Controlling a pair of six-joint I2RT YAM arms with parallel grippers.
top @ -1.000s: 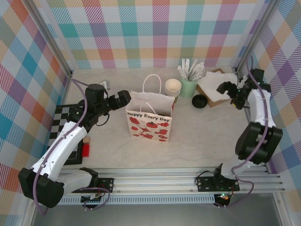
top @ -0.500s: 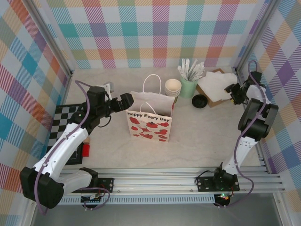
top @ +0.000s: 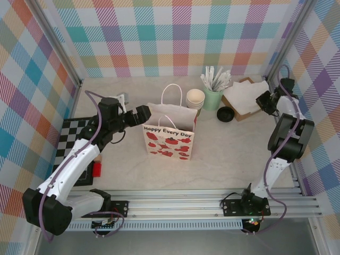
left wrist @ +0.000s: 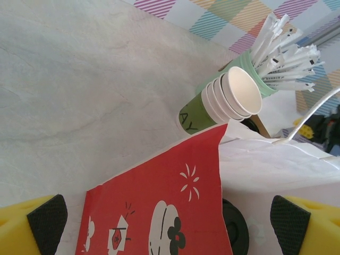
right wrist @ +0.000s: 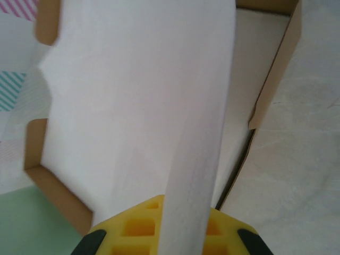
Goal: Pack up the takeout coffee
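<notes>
The paper bag, just right of the left gripper, read "Happy Every Day" in black across its front. Beyond that gripper's fingers, the green cup showed only the letters "AY".

The pale table carries a paper bag, cups, lid, napkin box, checkerboard.

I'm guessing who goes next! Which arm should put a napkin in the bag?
Right. The right fingers are pinched on a white napkin at the cardboard box; the left fingers stand open at the paper bag.
</notes>
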